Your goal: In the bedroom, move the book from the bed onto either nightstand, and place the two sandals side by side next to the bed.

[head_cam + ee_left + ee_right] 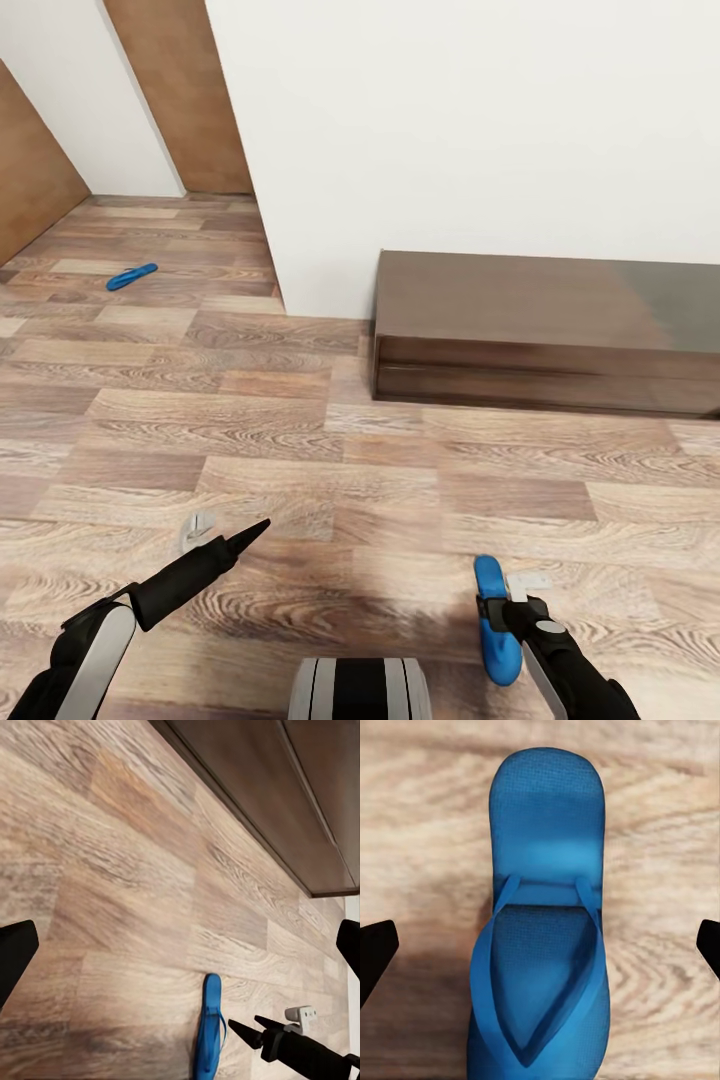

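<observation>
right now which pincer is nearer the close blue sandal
Right. The right pincer hangs over the near sandal, jaws open on either side of it; the left pincer sits well off to its left.

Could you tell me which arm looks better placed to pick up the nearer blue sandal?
The right. The right gripper hangs directly over the near sandal, open, with the sandal centred between its fingertips in the right wrist view. The left gripper is off to the side over bare floor.

Head view looks forward and down across the wood floor [300,430] toward the wall. Right wrist view faces straight down, close above a blue sandal [544,922]. Left wrist view shares that sandal.
</observation>
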